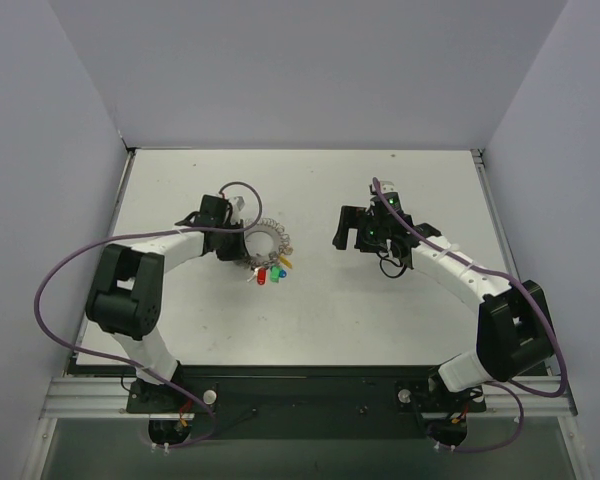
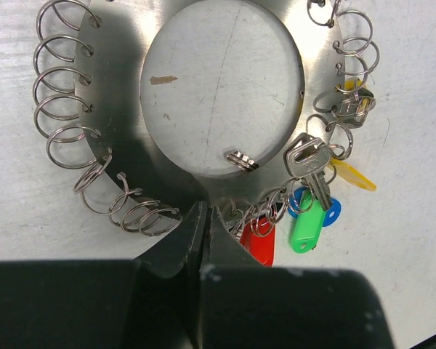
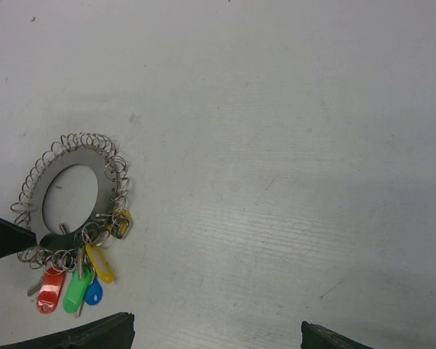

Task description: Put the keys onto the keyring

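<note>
Got a matte white table (image 1: 400, 320), lightly scuffed. Then the left gripper (image 2: 203, 218), black fingers pressed together on the rim of the ring (image 2: 123, 109), pinching it, probably to hold it for threading. Right gripper (image 3: 214, 331) well off to the side, fingers spread wide, gripping nothing, looks parked until needed. Ring itself: flat brushed-steel disc with 1 round hole, lying on the table left of centre. Bunched at the rim right by the pinch: keys (image 2: 305, 229) with glossy plastic tags in 4 colours, red, green, blue, yellow, plus several bare metal keys. Smallest: springy wire loops (image 2: 58, 109) all round the rim, mostly empty.
</note>
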Motion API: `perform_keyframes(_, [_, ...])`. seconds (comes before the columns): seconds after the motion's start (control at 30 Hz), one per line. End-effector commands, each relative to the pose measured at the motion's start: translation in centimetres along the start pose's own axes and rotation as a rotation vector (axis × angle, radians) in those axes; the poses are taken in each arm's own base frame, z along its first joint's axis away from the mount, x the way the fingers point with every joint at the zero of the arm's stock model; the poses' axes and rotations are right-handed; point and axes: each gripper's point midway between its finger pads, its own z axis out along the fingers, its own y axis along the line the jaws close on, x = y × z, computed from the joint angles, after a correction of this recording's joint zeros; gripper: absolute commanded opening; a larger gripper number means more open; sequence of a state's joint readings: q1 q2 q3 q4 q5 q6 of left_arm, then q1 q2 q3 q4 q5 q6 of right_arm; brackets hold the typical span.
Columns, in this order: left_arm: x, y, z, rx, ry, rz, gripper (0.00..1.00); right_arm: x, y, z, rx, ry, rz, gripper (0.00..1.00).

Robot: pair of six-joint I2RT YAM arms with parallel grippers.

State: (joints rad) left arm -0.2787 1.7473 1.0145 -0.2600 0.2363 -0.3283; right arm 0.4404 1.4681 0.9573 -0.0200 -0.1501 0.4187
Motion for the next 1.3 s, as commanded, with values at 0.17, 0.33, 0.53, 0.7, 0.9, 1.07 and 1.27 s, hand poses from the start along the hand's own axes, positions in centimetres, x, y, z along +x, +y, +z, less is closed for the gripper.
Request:
perform_keyframes(0.17, [-2.1,-1.4,-2.7,0.028,-0.087,0.024,0.0,-1.1,1.4,-0.9,-0.041,-0.02,0.004,0.97])
perform_keyframes(0.33, [-2.6,-2.7,-4.2,0.069,-0.126,0.038,0.0,-1.1,1.6,-1.3,-0.046,-0.026,0.0,0.96])
perform_keyframes(0.53, [-2.5,-5.2,-5.7,0.177,-0.152,0.042,0.0,-0.9,1.7,-1.9,-0.053,-0.031,-0.007,0.96])
perform_keyframes(0.7, [-1.7,-7.8,-6.3,0.293,-0.144,0.068,0.0,-1.3,2.3,-2.9,-0.09,-0.053,-0.029,0.96])
perform_keyframes(0.9, [0.9,-11.0,-5.8,0.398,-0.074,0.149,0.0,-1.6,2.9,-3.8,-0.128,-0.078,-0.062,0.96])
perform_keyframes(1.07, [3.1,-13.2,-5.4,0.394,-0.033,0.264,0.0,-1.4,2.9,-3.8,-0.128,-0.074,-0.072,0.96])
perform_keyframes(1.27, [5.0,-14.9,-5.9,0.391,-0.018,0.354,0.13,-1.0,2.7,-3.6,-0.119,-0.059,-0.07,0.96])
